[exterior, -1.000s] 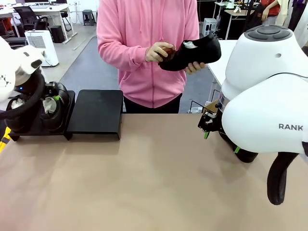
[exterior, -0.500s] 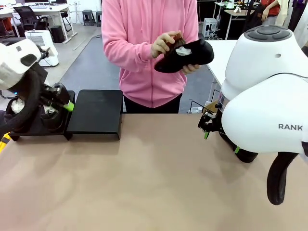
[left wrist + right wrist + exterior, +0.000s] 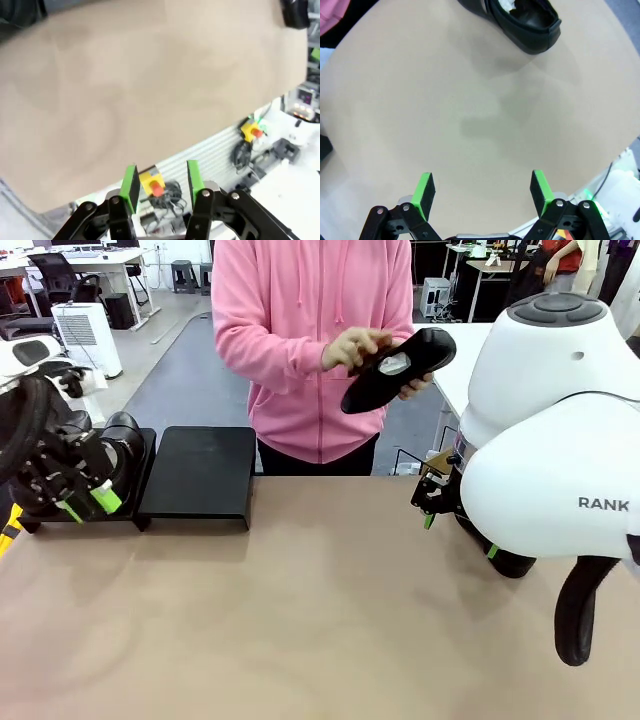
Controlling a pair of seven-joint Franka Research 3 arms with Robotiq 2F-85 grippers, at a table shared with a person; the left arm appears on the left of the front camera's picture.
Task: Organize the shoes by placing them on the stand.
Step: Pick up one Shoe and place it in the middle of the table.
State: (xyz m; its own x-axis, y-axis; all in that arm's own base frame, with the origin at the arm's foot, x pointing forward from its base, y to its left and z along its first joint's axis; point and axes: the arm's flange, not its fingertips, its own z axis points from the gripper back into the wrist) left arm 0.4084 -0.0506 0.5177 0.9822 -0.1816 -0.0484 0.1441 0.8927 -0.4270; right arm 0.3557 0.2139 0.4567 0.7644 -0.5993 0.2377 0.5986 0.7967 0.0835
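Hovering before the stand [image 3: 200,475], my left pincer [image 3: 88,505] is half-spread, pinching nothing. My right pincer [image 3: 482,187] gapes wide above the table [image 3: 445,110], near a shoe [image 3: 520,20]. A person's hand [image 3: 350,348] holds a second shoe [image 3: 398,368].

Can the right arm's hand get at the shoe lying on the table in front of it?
Probably yes: the right arm's hand is open and empty, the shoe lies by itself, and only table stretches between them, nothing in the way.
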